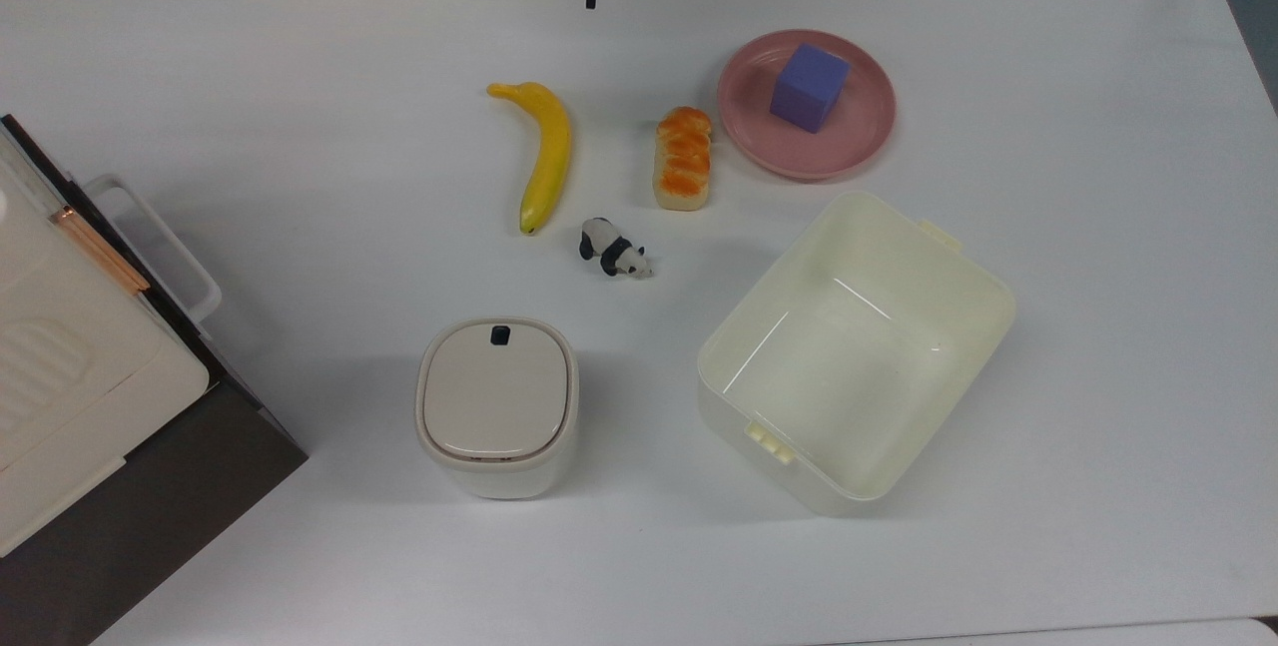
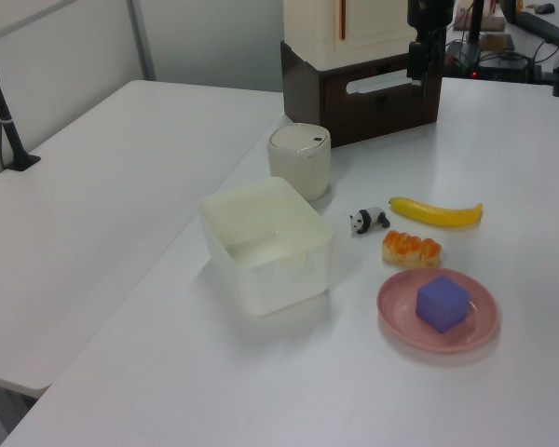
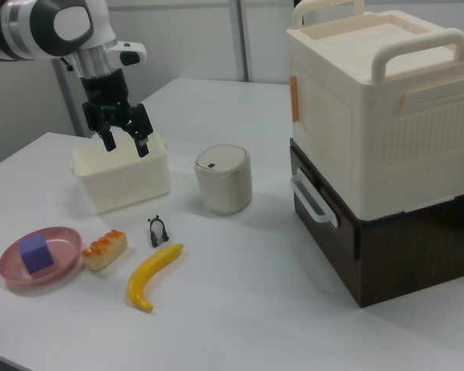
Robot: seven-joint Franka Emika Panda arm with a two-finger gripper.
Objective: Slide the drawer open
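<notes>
drawer (image 3: pixel 336 224) shut at the right view's right, under a cream box (image 3: pixel 387 100), its handle (image 3: pixel 313 199) facing the table. gripper (image 3: pixel 124 139) aloft beyond, fingers wide, empty. best approach: straddle the handle squarely, pull straight outward.

The drawer (image 1: pixel 150 257) ran off the top view's left edge, its dark front mostly hidden under the cream box (image 1: pixel 70 346). The arm (image 3: pixel 39 27) was cut by the right view's left edge.
</notes>
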